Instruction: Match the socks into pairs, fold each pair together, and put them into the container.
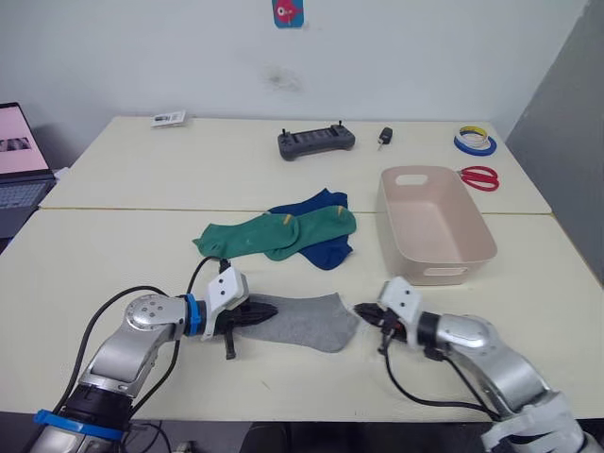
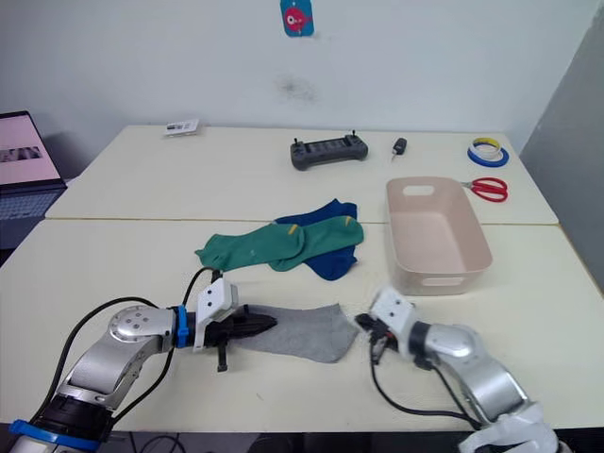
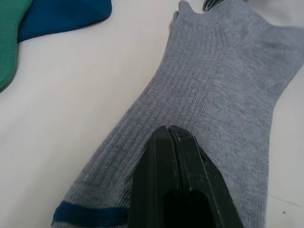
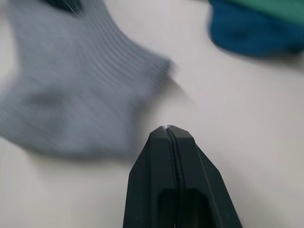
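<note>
The container (image 1: pixel 429 225), a pale beige-pink tub, stands open and looks empty, and serves as the fixed mark here. Beside its long wall, toward the robot's left, lies a heap of green socks (image 1: pixel 274 233) overlapping blue socks (image 1: pixel 319 236). Nearer the robot than that heap, and off the tub's near corner, the grey sock (image 1: pixel 304 321) lies flat on the table (image 1: pixel 142 179); whether it is one sock or two stacked cannot be told. The left gripper (image 1: pixel 268 310) rests on the grey sock's end farthest from the tub, its two black fingers pressed together with no cloth seen between them. The right gripper (image 1: pixel 361 311) sits just off the sock's tub-side end, fingers likewise closed and empty. The ribbed knit should prove light, limp and a bit stretchy, sagging and bunching when lifted and dragging rather than sliding. A pinch at the cuff or toe edge seems best, where a fold of fabric can be caught.
</note>
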`<action>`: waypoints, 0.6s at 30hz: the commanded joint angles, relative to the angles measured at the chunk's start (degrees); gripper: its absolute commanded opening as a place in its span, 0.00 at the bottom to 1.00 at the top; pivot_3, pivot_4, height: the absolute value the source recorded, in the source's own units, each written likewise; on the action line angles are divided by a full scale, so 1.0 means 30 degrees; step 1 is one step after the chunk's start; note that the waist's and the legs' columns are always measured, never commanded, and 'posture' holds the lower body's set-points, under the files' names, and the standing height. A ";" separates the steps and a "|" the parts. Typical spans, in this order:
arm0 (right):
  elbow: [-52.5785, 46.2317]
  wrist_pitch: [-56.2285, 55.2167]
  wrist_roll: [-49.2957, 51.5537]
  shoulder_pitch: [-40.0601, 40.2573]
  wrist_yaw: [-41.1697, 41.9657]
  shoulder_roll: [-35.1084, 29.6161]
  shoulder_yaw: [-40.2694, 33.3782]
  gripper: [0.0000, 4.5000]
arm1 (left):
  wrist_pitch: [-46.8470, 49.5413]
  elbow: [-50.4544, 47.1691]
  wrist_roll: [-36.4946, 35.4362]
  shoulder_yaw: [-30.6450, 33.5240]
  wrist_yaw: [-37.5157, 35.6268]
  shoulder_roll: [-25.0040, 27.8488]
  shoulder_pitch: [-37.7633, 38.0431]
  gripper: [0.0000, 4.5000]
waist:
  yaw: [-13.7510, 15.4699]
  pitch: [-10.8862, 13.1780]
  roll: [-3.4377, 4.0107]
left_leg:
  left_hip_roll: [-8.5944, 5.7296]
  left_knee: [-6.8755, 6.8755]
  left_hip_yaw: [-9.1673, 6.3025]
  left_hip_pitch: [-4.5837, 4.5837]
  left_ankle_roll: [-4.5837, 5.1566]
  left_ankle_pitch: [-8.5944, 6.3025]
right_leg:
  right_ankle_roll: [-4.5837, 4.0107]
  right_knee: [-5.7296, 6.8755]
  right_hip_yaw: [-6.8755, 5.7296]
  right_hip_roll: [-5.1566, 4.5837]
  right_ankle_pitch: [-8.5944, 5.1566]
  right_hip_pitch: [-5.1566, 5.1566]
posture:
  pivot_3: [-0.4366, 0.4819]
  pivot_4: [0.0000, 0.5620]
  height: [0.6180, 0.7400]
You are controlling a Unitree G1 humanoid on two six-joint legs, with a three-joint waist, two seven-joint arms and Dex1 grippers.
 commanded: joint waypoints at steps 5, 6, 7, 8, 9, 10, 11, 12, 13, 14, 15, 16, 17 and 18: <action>-0.3052 -0.0787 0.1041 -0.0744 0.1097 0.0454 -0.0478 0.01 | 0.2296 -0.3189 -0.1952 0.1410 -0.0412 0.0778 0.0059 0.00 | 0.0021 0.0020 -0.0021 | 0.0006 0.0010 -0.0028 -0.0089 0.0000 0.0000 | -0.0001 0.0000 -0.0015 0.0013 0.0001 -0.0066 | 0.48 0.27 1.00; -0.3054 -0.0527 0.0937 -0.1060 0.1028 0.0671 -0.0183 0.01 | 0.2507 -0.3354 -0.1932 0.1378 -0.0468 0.0958 -0.0155 0.00 | 0.0027 0.0024 -0.0028 | 0.0006 0.0016 -0.0031 -0.0100 -0.0001 0.0001 | -0.0001 -0.0001 -0.0019 0.0011 0.0001 -0.0069 | 0.48 0.27 1.00; -0.2863 -0.0275 0.0660 -0.1471 0.1021 0.0887 0.0345 0.01 | 0.2489 -0.3199 -0.1679 0.1206 -0.0405 0.1028 -0.0470 0.00 | 0.0029 0.0025 -0.0027 | 0.0004 0.0016 -0.0032 -0.0105 -0.0002 0.0001 | -0.0001 -0.0005 -0.0020 0.0010 0.0001 -0.0071 | 0.48 0.27 1.00; -0.2627 -0.0130 0.0344 -0.1818 0.1036 0.1043 0.0848 0.01 | 0.2347 -0.2948 -0.1385 0.1015 -0.0317 0.1034 -0.0728 0.00 | 0.0033 0.0026 -0.0023 | -0.0001 0.0015 -0.0029 -0.0101 -0.0002 0.0002 | -0.0002 -0.0003 -0.0018 0.0008 0.0001 -0.0071 | 0.48 0.27 1.00; -0.2141 -0.0069 -0.0101 -0.2236 0.0983 0.1344 0.1482 0.01 | 0.2047 -0.2455 -0.0970 0.0729 -0.0222 0.0944 -0.1051 0.00 | 0.0032 0.0026 -0.0024 | -0.0004 0.0014 -0.0028 -0.0098 -0.0003 0.0002 | -0.0002 -0.0001 -0.0020 0.0008 0.0001 -0.0071 | 0.48 0.27 1.00; -0.1628 0.0029 -0.0530 -0.2630 0.0936 0.1633 0.2121 0.01 | 0.1761 -0.2014 -0.0585 0.0459 -0.0154 0.0846 -0.1294 0.00 | 0.0032 0.0025 -0.0025 | -0.0003 0.0015 -0.0027 -0.0096 -0.0003 0.0002 | -0.0002 -0.0002 -0.0020 0.0010 0.0001 -0.0070 | 0.48 0.27 1.00; -0.1001 -0.0029 -0.1075 -0.3081 0.0875 0.1997 0.2810 0.01 | 0.1445 -0.1625 -0.0224 0.0163 -0.0212 0.0785 -0.1486 0.00 | 0.0015 0.0025 -0.0026 | -0.0002 0.0015 -0.0030 -0.0097 -0.0003 0.0002 | -0.0002 -0.0003 -0.0024 0.0015 0.0001 -0.0070 | 0.48 0.27 1.00; -0.0410 -0.0029 -0.1490 -0.3484 0.0716 0.2444 0.3323 0.01 | 0.1269 -0.1353 0.0016 -0.0069 -0.0305 0.0738 -0.1608 0.00 | -0.0007 0.0025 -0.0026 | -0.0005 0.0014 -0.0022 -0.0093 -0.0002 0.0002 | -0.0002 -0.0002 -0.0016 0.0022 0.0001 -0.0074 | 0.48 0.27 1.00; 0.0143 0.0143 -0.1773 -0.3801 0.0563 0.2922 0.3741 0.01 | 0.1151 -0.1166 0.0194 -0.0250 -0.0408 0.0734 -0.1629 0.00 | -0.0028 0.0025 -0.0026 | -0.0003 0.0013 -0.0019 -0.0095 -0.0002 0.0002 | -0.0002 -0.0003 -0.0011 0.0032 0.0001 -0.0082 | 0.48 0.27 1.00; 0.0575 0.0293 -0.1976 -0.4006 0.0510 0.3251 0.4029 0.01 | 0.1040 -0.1019 0.0346 -0.0395 -0.0513 0.0749 -0.1628 0.00 | -0.0020 0.0026 -0.0024 | -0.0002 0.0011 -0.0017 -0.0098 -0.0002 0.0002 | -0.0003 -0.0003 -0.0010 0.0041 0.0002 -0.0094 | 0.48 0.27 1.00; 0.0941 0.0220 -0.2306 -0.4121 0.0526 0.3411 0.4311 0.01 | 0.0916 -0.0896 0.0492 -0.0534 -0.0659 0.0834 -0.1559 0.00 | -0.0009 0.0027 -0.0027 | 0.0000 0.0012 -0.0016 -0.0103 -0.0002 0.0002 | -0.0003 -0.0003 -0.0006 0.0040 0.0002 -0.0099 | 0.48 0.27 1.00; 0.1248 0.0301 -0.2551 -0.4129 0.0504 0.3533 0.4512 0.01 | 0.0758 -0.0722 0.0683 -0.0640 -0.0747 0.0899 -0.1426 0.00 | 0.0017 0.0028 -0.0028 | 0.0003 0.0013 -0.0022 -0.0115 -0.0002 0.0002 | -0.0004 -0.0003 -0.0008 0.0039 0.0002 -0.0106 | 0.48 0.27 1.00; 0.1383 0.0557 -0.2632 -0.4043 0.0545 0.3549 0.4595 0.01 | 0.0628 -0.0563 0.0851 -0.0717 -0.0798 0.0956 -0.1307 0.00 | 0.0024 0.0028 -0.0027 | 0.0002 0.0015 -0.0025 -0.0122 -0.0003 0.0002 | -0.0003 -0.0005 -0.0013 0.0037 0.0002 -0.0107 | 0.48 0.27 1.00; 0.1390 0.0608 -0.2793 -0.3872 0.0624 0.3389 0.4635 0.01 | 0.0439 -0.0339 0.1083 -0.0778 -0.0805 0.1033 -0.1181 0.00 | 0.0028 0.0027 -0.0028 | 0.0001 0.0017 -0.0023 -0.0120 -0.0003 0.0002 | -0.0004 -0.0005 -0.0010 0.0026 0.0002 -0.0106 | 0.48 0.27 1.00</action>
